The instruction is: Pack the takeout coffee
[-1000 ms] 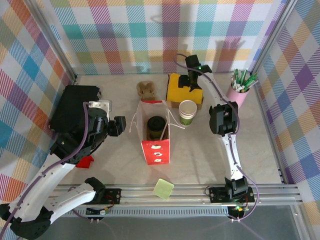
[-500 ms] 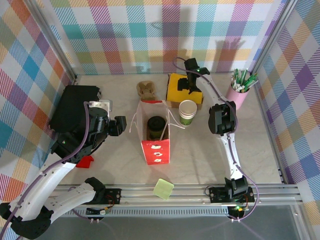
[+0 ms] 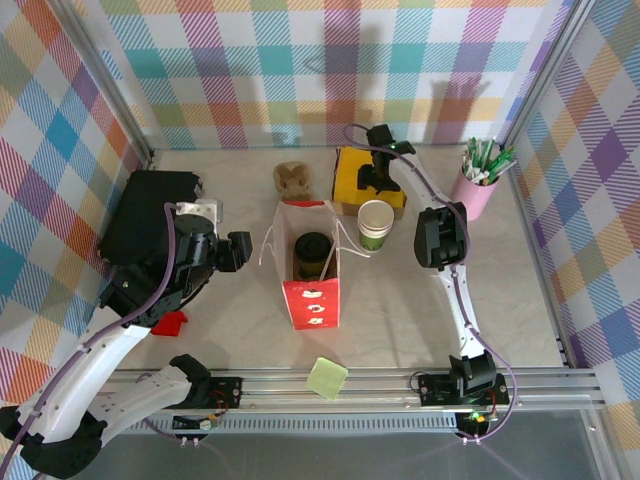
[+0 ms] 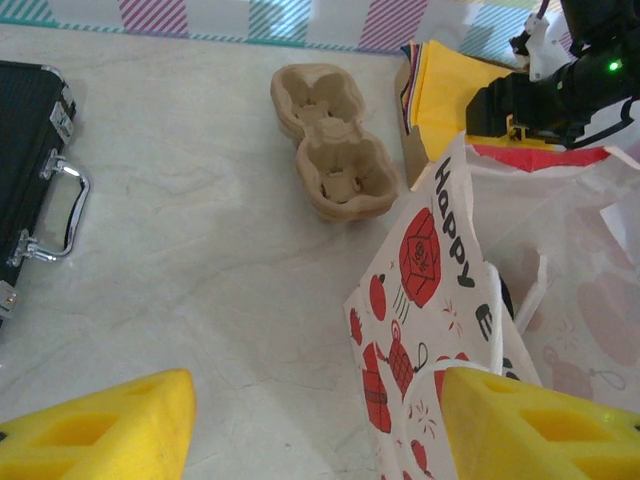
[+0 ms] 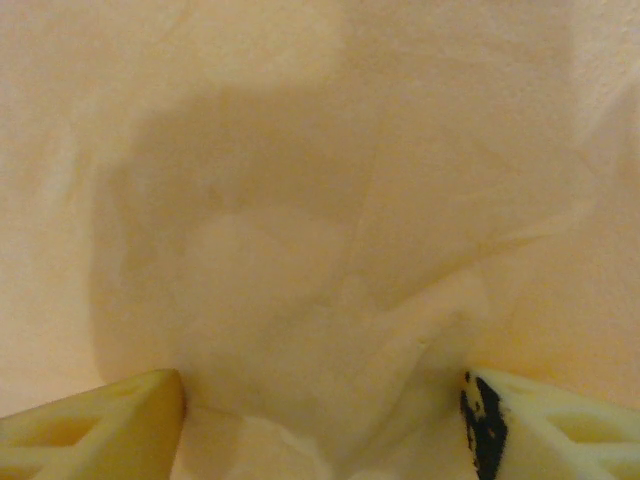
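Note:
A stack of paper cups with a cream rim and green sides stands upright and uncovered just right of the red-and-white gift bag (image 3: 310, 268). Behind the cups, my right gripper (image 3: 375, 178) is down on the yellow napkin stack (image 3: 350, 188). In the right wrist view its fingers stand apart, open, pressed into crumpled yellow paper (image 5: 330, 230), with the gripper (image 5: 322, 412) gripping nothing firmly. My left gripper (image 3: 240, 252) hovers left of the bag, open and empty (image 4: 320, 420). The bag's printed side (image 4: 430, 270) is close to its right finger.
The takeout coffee, with a dark round lid (image 3: 313, 250), sits inside the bag. A cardboard cup carrier (image 3: 291, 179) lies behind it. A black case (image 3: 150, 215) is at the far left, a pink cup of pens (image 3: 480, 182) at the back right. A green pad (image 3: 327, 378) rests on the front rail.
My right gripper has shifted slightly left and lower onto the yellow napkins, its jaws a little narrower. The left arm, cups and bag have not moved.

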`<state>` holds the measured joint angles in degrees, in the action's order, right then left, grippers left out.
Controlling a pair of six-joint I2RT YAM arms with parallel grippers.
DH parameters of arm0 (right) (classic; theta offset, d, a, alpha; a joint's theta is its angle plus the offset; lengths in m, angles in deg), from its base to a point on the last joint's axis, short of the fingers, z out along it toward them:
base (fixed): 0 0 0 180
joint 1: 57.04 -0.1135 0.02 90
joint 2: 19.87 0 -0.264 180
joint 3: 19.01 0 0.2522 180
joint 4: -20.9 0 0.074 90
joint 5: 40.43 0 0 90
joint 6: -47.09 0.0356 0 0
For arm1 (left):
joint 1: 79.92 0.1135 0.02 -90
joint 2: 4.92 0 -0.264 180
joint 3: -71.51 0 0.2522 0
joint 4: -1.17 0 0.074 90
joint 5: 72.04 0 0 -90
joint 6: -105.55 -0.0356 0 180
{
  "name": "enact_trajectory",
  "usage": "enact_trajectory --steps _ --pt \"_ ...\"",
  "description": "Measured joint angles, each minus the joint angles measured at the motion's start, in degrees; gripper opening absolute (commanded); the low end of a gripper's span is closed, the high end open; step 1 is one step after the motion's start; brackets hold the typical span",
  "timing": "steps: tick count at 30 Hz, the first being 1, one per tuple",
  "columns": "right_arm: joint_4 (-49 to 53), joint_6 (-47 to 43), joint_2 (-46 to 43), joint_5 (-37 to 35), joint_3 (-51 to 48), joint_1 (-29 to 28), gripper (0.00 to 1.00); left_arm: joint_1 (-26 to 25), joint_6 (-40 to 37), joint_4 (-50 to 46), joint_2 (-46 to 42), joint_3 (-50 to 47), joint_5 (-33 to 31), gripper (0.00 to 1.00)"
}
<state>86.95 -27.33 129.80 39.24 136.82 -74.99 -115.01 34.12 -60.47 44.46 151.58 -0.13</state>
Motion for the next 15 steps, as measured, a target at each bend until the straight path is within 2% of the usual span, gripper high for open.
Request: enact_trajectory --steps 7,15 --pt "0.0 0.1 0.0 1.6 0.0 0.3 0.42 0.0 0.1 -0.3 -0.4 0.0 0.0 0.66" --pt "0.0 -0.3 -1.0 2.4 0.0 0.4 0.26 0.0 0.1 -1.2 -1.0 0.0 0.0 0.66"
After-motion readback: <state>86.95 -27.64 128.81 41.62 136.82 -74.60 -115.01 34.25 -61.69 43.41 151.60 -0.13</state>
